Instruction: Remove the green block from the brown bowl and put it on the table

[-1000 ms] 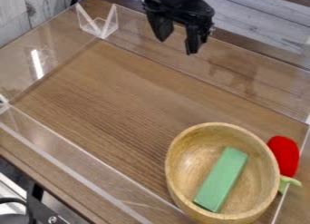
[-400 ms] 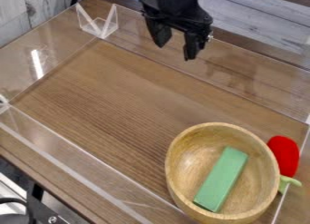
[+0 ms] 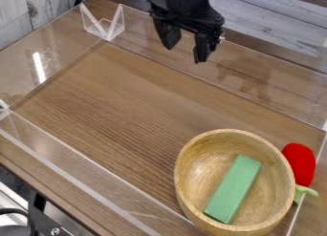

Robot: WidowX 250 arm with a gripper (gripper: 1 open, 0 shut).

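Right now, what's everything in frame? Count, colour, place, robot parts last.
green block: 1, light green, lying flat inside the bowl
brown bowl: 1, light-brown wood, near right corner of the table
red object: 1, red with a green stem, just right of the bowl, by the right wall
table: 1, brown wood grain
acrylic walls: clear, low, bordering the table
clear bracket: 1, transparent, far left corner
claw: 1, black, open, above the far edge, holding nothing

Table (image 3: 115, 106): bowl (image 3: 205, 149) at near right corner; block (image 3: 234, 188) lying inside it. Small stemmed object (image 3: 300, 166) just right of bowl. My gripper (image 3: 186, 41) above far edge, well apart.
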